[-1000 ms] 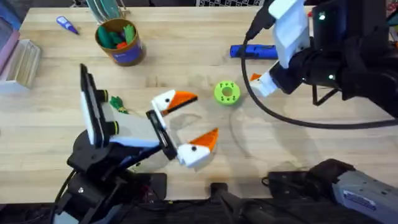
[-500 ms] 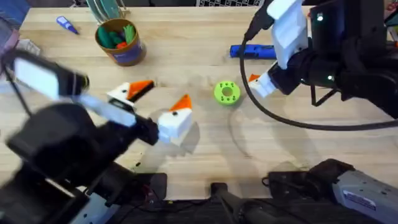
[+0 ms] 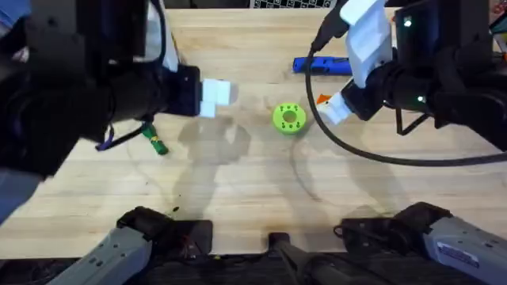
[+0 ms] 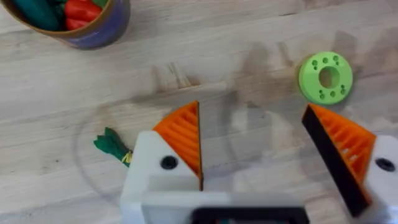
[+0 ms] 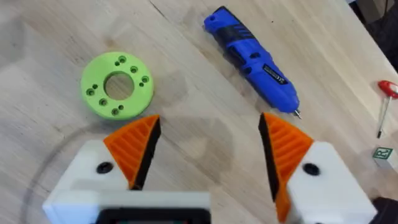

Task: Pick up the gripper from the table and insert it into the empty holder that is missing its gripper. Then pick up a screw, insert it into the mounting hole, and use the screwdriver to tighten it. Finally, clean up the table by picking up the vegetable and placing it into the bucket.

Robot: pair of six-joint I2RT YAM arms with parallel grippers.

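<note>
Blue and thick, the screwdriver lies flat on the wooden table with its thin metal bit pointing away from the lime-green disc, and a red-handled tool lies near that bit, at the edge of the right wrist view. From overhead the right arm covers only the tip end of the screwdriver, leaving most of the blue body in view, crossed by the cable. The right gripper hangs over bare wood between disc and screwdriver, its orange-padded fingers spread wide with nothing between them. The left gripper is likewise spread and empty; the vegetable, a small green leafy piece, lies on the wood just beside its left finger, apart from the pads. Overhead, the left arm looms large and dark across the upper left, and the vegetable peeks out below it. The left wrist view shows the bucket near the vegetable, holding red and green toys
</note>
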